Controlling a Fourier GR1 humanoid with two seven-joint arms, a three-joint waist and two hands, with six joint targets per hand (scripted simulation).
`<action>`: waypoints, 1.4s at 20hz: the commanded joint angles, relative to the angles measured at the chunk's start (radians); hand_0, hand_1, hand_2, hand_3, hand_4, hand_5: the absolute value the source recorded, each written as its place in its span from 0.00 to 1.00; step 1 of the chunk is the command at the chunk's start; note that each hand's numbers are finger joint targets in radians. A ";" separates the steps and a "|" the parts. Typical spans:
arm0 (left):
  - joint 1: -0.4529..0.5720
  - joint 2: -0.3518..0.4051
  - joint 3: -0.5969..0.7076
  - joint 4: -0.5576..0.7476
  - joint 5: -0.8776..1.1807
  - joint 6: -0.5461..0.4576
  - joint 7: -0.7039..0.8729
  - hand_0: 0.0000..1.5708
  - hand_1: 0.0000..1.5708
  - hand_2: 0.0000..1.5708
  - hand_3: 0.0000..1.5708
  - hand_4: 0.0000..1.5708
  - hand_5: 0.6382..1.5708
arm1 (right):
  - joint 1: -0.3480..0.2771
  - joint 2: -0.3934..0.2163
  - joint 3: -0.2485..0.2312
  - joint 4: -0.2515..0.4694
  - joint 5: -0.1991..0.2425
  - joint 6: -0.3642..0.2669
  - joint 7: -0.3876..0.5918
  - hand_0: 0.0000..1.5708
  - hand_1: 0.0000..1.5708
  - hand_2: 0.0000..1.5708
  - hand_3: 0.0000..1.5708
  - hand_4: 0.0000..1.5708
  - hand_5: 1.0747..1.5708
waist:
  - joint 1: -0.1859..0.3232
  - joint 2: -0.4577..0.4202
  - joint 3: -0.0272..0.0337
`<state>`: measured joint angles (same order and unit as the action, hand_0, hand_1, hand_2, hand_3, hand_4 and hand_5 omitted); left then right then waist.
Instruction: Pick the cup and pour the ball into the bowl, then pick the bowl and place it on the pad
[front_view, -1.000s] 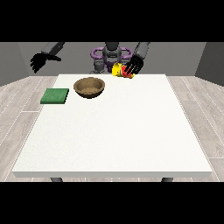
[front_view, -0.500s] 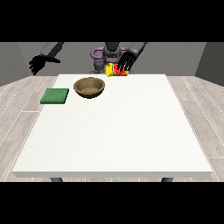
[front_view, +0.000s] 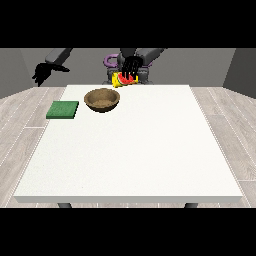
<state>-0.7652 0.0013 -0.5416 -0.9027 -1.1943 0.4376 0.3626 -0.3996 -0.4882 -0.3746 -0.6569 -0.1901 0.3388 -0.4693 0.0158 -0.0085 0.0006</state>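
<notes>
Hand at the view's right (front_view: 130, 66): black, raised above the far table edge, fingers curled down over the yellow and red cup (front_view: 123, 80) and closed around it.
Yellow and red cup: held directly under that hand's fingers, tipped on its side, lifted clear of the table, just beyond the far edge.
Ball: cannot tell; not visible apart from the cup.
Round brown wooden bowl (front_view: 102, 99): on the table, below and toward the view's left of the holding hand, near it but not touching; upright, open side up.
Flat square green pad (front_view: 63, 109): lying on the table further toward the view's left of the bowl, well apart from the holding hand, close to the table's left edge.
Hand at the view's left (front_view: 44, 72): black, hanging in the air off the table's far left corner, above and beyond the pad, fingers relaxed and pointing downward, holding nothing.
Large white table (front_view: 135, 150): wide bare surface stretching toward the camera from both hands.
</notes>
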 joint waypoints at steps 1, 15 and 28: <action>-0.002 -0.001 -0.098 -0.021 -0.089 -0.027 0.051 0.28 0.28 1.00 1.00 0.57 1.00 | -0.079 -0.026 -0.004 0.011 0.003 -0.029 0.038 0.00 0.00 0.00 0.21 0.00 0.91 | 0.009 0.037 0.0000; -0.097 0.019 -0.229 0.028 -0.274 -0.278 0.034 0.00 0.00 1.00 1.00 0.79 0.80 | -0.130 0.021 0.031 0.011 -0.014 0.032 0.060 0.00 0.00 0.00 0.10 0.00 0.90 | -0.079 0.041 -0.0004; -0.184 0.002 -0.215 -0.081 -0.444 -0.470 -0.050 0.95 0.95 1.00 1.00 0.77 0.88 | -0.095 -0.015 -0.001 0.082 -0.015 0.012 -0.017 0.00 0.00 0.00 0.17 0.00 0.91 | 0.013 0.059 -0.0001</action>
<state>-0.9610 0.0075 -0.7715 -0.9551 -1.5896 -0.0214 0.3384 -0.4929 -0.4792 -0.3606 -0.5903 -0.1979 0.3528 -0.4767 -0.0041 0.0358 0.0008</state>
